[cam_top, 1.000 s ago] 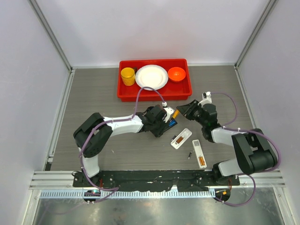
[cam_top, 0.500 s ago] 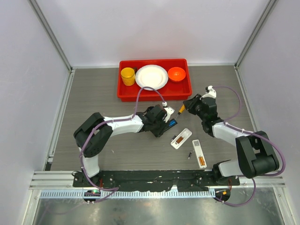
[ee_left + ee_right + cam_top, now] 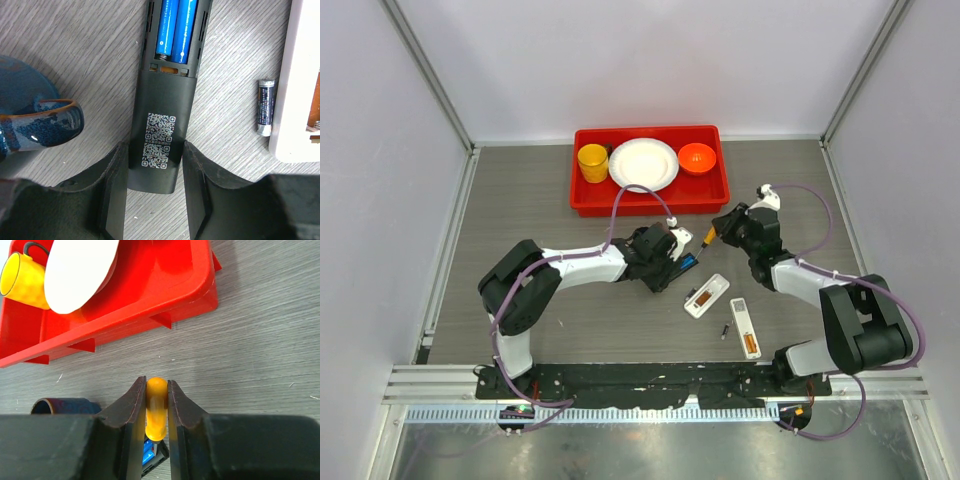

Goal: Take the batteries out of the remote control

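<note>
Two bright blue batteries (image 3: 176, 27) lie side by side in the open compartment of a black remote control (image 3: 159, 150), at the top centre of the left wrist view. The remote lies flat on the grey wood-grain bench (image 3: 540, 210), with a white QR label on its closed part. The left fingers (image 3: 115, 190) press against both long sides of the remote's lower end, clamping it. A third battery (image 3: 264, 107), dark grey with silver ends, lies loose on the bench at the right of that view, just beside the edge of a white remote (image 3: 300, 85). A glazed blue cup (image 3: 35, 120) sits at the left edge.

In the right wrist view, the right fingers (image 3: 131, 410) pinch the orange handle of a screwdriver (image 3: 156, 405) at lower centre. A patch of blue shows just below the handle. A red tray (image 3: 165, 295) fills the upper left and holds a yellow mug (image 3: 22, 275) and a white plate (image 3: 75, 270).

In the top view, both arms meet near the frame's centre, below the tray. A second white remote (image 3: 745, 327) lies towards the lower right.
</note>
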Tool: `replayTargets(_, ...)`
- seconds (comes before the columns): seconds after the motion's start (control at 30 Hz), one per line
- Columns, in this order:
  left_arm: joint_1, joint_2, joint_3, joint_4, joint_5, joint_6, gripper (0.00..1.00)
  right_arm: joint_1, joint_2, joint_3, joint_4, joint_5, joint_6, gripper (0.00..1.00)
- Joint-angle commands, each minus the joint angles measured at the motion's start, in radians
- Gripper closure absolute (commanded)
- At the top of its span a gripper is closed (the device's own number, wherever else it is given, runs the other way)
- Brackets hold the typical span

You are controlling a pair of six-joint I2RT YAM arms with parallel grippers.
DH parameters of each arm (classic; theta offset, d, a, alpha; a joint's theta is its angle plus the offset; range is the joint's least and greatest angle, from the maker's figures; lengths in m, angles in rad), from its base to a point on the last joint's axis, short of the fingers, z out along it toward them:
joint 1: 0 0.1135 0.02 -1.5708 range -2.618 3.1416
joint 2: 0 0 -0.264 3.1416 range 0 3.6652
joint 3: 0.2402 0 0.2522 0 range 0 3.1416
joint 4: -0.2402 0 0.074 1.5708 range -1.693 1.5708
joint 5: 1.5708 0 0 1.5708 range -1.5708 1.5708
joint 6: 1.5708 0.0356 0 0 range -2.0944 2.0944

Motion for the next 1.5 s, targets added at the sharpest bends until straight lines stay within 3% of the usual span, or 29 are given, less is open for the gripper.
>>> replayTargets(0.0,-0.005,0.102,-0.042,-0.083,0.095,-0.016,0.71,0.001,0.029,0.013,0.051,0.009,-0.024,0.99)
replayTargets(0.13,-0.007,0.106,-0.041,-0.086,0.098,-0.014,0.71,-0.002,0.046,0.005,0.067,0.001,-0.015,0.99)
replayTargets(0.8,-0.005,0.113,-0.036,-0.089,0.111,-0.016,0.76,-0.001,0.029,-0.142,0.315,-0.315,0.137,0.99)
replayTargets(1.23,-0.005,0.118,-0.033,-0.092,0.121,-0.014,0.85,-0.001,-0.022,-0.167,0.357,-0.378,0.188,0.99)
replayTargets(1.47,-0.005,0.127,-0.027,-0.094,0.125,-0.014,0.97,-0.001,-0.011,-0.184,0.416,-0.416,0.226,0.99)
